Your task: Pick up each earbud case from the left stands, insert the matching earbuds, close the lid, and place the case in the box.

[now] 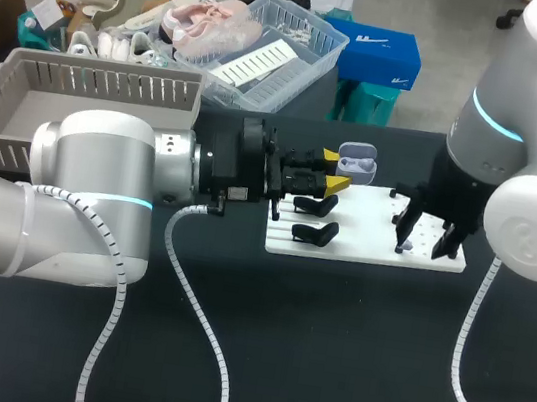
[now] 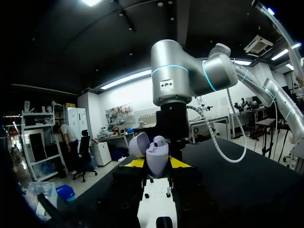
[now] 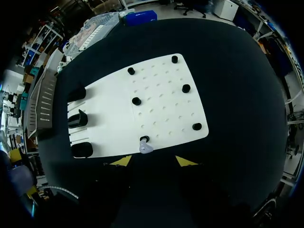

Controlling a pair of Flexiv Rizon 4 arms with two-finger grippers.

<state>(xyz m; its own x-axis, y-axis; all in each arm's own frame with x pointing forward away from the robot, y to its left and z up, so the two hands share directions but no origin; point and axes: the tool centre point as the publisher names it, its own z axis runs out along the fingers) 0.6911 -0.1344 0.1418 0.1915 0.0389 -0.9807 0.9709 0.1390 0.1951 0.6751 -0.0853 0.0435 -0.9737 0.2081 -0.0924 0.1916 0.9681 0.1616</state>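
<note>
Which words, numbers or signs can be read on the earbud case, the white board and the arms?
No text can be read.
earbud case: no print shows.
white board: plain, no marks.
On the left arm, a small white sticker: too small to read.

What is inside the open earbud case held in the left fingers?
One pale rounded piece, likely an earbud, shows at the mouth of the earbud case. Its wall hides the rest.
</note>
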